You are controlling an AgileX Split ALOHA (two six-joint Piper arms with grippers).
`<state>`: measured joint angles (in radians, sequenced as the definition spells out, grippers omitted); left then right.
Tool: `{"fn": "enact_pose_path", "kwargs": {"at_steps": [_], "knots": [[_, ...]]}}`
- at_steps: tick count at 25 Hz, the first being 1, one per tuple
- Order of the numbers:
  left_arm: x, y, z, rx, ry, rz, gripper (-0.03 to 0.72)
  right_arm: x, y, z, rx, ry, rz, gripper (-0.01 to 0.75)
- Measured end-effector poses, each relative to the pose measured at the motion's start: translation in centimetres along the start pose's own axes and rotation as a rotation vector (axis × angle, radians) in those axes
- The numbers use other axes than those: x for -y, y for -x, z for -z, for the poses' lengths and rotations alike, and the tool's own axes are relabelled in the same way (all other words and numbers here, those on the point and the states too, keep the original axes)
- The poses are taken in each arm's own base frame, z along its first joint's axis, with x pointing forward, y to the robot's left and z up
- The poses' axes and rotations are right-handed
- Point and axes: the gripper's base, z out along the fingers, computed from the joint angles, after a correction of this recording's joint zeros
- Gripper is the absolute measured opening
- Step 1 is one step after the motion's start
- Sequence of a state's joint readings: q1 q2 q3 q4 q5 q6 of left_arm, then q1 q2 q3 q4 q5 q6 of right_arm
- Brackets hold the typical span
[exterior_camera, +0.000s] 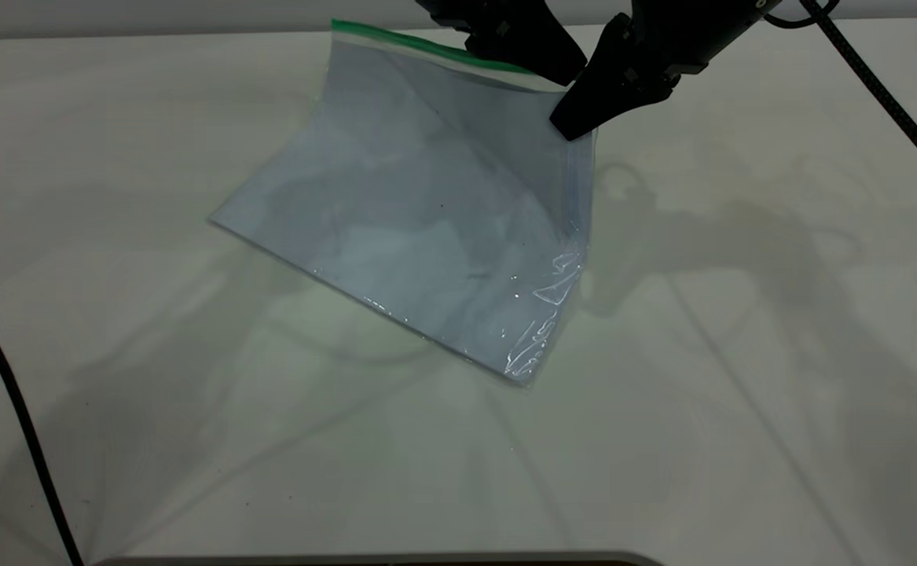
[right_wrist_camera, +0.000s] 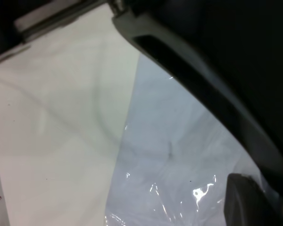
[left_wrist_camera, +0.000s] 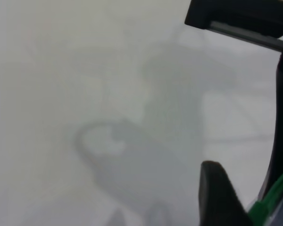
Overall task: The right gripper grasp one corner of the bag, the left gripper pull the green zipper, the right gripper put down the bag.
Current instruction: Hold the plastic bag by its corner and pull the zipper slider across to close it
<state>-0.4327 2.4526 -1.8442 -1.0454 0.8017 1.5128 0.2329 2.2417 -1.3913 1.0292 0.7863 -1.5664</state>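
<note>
The bag [exterior_camera: 427, 220] is a clear pouch with pale blue-white sheets. Its green-edged side is lifted and its lower edge rests on the white table [exterior_camera: 741, 409]. The green zipper [exterior_camera: 427, 45] runs along the raised top edge. My right gripper [exterior_camera: 572, 130] is shut on the bag's upper right corner, where the strip ends. My left gripper [exterior_camera: 564, 77] sits just beside it, closing on the end of the green zipper. In the left wrist view the green zipper [left_wrist_camera: 271, 197] passes between my black fingers [left_wrist_camera: 219, 197]. The right wrist view shows the bag [right_wrist_camera: 179, 155] below one finger [right_wrist_camera: 247, 202].
A black cable [exterior_camera: 10, 393] crosses the table's left side and another cable [exterior_camera: 882, 86] runs down from the right arm. The table's near edge [exterior_camera: 379, 560] lies at the front.
</note>
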Motion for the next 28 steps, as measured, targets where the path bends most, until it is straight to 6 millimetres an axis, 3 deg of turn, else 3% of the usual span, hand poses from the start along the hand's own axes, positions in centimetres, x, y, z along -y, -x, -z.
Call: {"fn": "enact_pose_path", "kwargs": {"at_steps": [15, 28], "knots": [[-0.2, -0.1, -0.1, -0.002, 0.022, -0.029, 0.146, 0.2, -0.1, 0.1, -0.001, -0.016, 0.003, 0.033], [-0.4, 0.2, -0.3, 0.004, 0.056, -0.069, 0.116, 1.4, -0.9, 1.2, 0.01, -0.036, -0.027, 0.033]]}}
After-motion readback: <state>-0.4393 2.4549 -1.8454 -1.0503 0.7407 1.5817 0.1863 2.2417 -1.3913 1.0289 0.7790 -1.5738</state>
